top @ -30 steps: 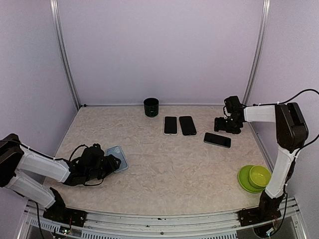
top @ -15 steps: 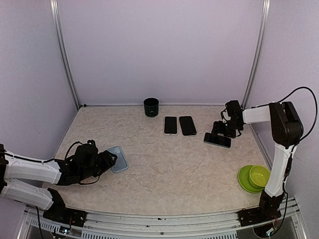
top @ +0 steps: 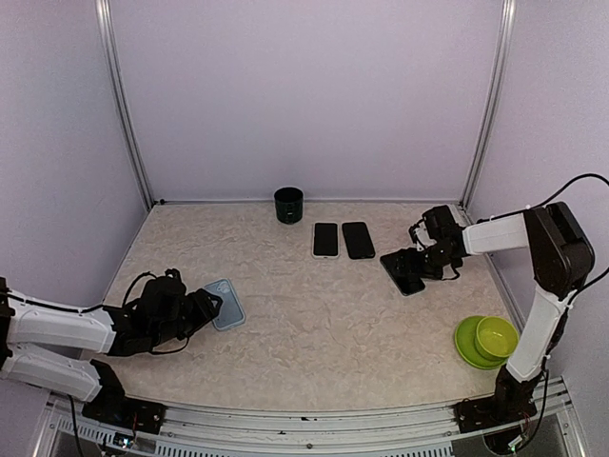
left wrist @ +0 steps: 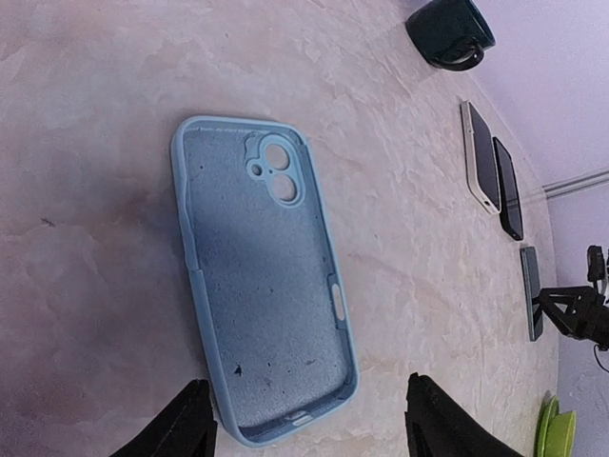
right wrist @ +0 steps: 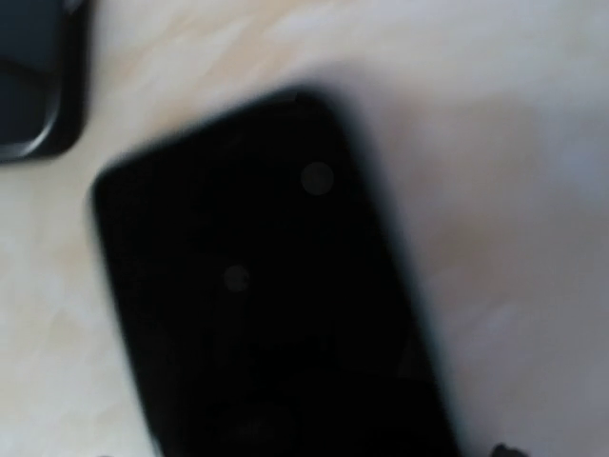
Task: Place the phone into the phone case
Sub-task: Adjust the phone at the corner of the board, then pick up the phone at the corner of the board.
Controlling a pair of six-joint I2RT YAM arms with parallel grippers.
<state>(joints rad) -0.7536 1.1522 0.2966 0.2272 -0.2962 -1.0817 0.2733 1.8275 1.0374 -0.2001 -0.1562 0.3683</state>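
Pickup of the phone is the step in hand, as I read it. My right gripper [top: 416,264] sits low at the phone [top: 402,271], which is on the surface [top: 324,324] at the right side, well apart from the phone case [left wrist: 262,286]. Right wrist view is mostly blurred black phone with the fingertips just visible at the bottom edge, apart, so the jaws aren't closed on it yet.

Phone case lies cavity-up at the left. The left gripper [left wrist: 309,409] is open, straddling the case's near end and holding nothing.

Next move, my call: get a firm pinch across the phone's long edges. Then lift, carry left and line the camera corner up with the cutout while the left steadies the case.
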